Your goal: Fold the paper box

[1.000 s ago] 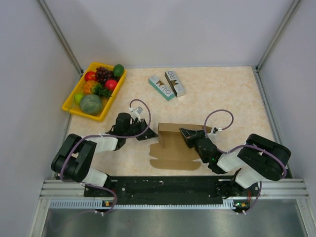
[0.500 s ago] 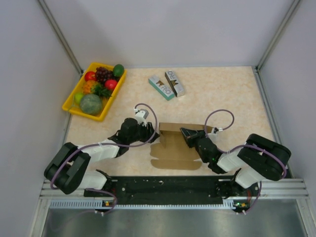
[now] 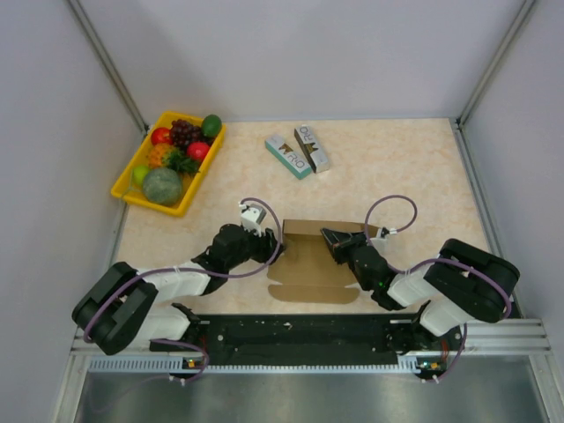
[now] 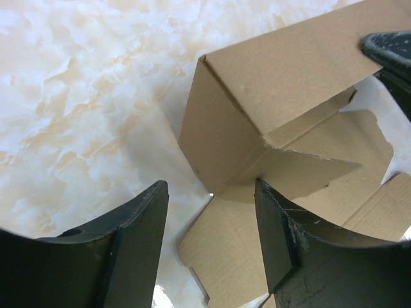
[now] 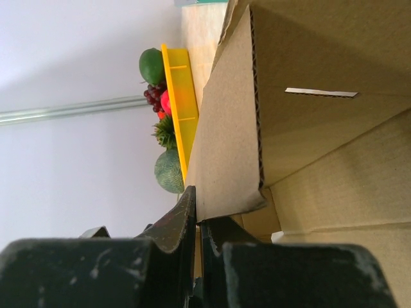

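- Brown cardboard, top view: the paper box (image 3: 315,260) lies mid-table between my two arms and is only partly folded. Its far wall stands up at 12 o'clock, while the near panels and scalloped flaps at 6 o'clock lie flat on the table (image 3: 414,167).
- My left gripper (image 3: 271,245) sits at the box's 9 o'clock edge. My right gripper (image 3: 331,236) is on the raised wall at about 1 o'clock.
- Clutter is well apart: a yellow fruit tray (image 3: 130,188) at 10 o'clock and two small printed boxes (image 3: 300,151) at 12 o'clock. Neither blocks the fold.
- Left wrist view: my left gripper's jaws are spread and hold nothing. The box's upright corner is straight ahead at 12 o'clock, with one side flap bent inward behind it. The floor panel under the jaws is flat.
- The right gripper's dark fingertip shows at 2 o'clock, on the wall's top edge.
- Right wrist view: my right gripper is pressed together, pinching the edge of the standing cardboard wall. A tab slot shows in the panel at 2 o'clock, with nothing in it.
- The fruit tray is visible past the wall at 10 o'clock.
- Judgement: about a third done. The side walls, the near wall and the tab tuck are all left to do.
- The only thing in the way looks to be my own right gripper on the wall I need to close against.
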Robot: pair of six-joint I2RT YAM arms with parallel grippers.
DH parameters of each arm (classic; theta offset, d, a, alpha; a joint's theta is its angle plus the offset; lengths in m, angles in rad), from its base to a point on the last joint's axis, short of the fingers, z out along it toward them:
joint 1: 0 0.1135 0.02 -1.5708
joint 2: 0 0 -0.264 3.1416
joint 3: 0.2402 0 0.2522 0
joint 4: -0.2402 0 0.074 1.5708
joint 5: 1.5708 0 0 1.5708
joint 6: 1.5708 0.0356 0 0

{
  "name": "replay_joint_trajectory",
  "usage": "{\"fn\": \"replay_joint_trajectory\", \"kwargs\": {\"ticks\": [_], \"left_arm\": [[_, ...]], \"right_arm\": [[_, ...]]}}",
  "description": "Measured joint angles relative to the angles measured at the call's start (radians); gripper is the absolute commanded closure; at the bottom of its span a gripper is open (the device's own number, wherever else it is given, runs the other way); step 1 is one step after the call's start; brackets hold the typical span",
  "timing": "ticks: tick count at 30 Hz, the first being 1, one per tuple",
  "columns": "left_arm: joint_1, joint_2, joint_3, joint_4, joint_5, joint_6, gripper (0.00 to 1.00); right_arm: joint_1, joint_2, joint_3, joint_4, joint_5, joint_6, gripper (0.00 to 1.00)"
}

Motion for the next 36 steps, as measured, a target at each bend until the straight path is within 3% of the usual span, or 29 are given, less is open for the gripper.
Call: {"fn": "replay_joint_trajectory", "kwargs": {"ticks": [10, 14, 25, 33, 36], "left_arm": [[-0.040, 0.055, 0.015, 0.094, -0.038, 0.051, 0.48], [-0.092, 0.074, 0.022, 0.111, -0.105, 0.077, 0.41], [-0.179, 0.140, 0.055, 0.138, -0.307, 0.157, 0.43], [-0.179, 0.163, 0.066, 0.143, -0.343, 0.178, 0.43], [-0.182, 0.187, 0.086, 0.145, -0.359, 0.177, 0.48]], "right_arm": [[0.000, 0.000, 0.000, 0.000, -0.004, 0.000, 0.99], [0.000, 0.000, 0.001, 0.000, -0.008, 0.000, 0.99], [0.000, -0.005, 0.002, -0.005, -0.026, 0.003, 0.99], [0.000, -0.127, 0.082, -0.259, -0.054, 0.060, 0.99], [0.000, -0.136, 0.092, -0.298, -0.055, 0.074, 0.99]]}}
